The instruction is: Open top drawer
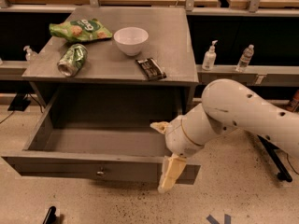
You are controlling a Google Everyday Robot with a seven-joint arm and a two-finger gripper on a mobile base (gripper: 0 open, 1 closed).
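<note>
Above the speckled floor (117, 204), the grey wooden top drawer (93, 169), its front beside the cream gripper's (164, 157) wide jaws, looks fully open; withdraw next.

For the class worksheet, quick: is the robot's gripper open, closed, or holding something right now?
Gripper: open; it hangs in front of the right end of the open top drawer.

Open grip: hand (167, 158) at top drawer (70, 165)
</note>
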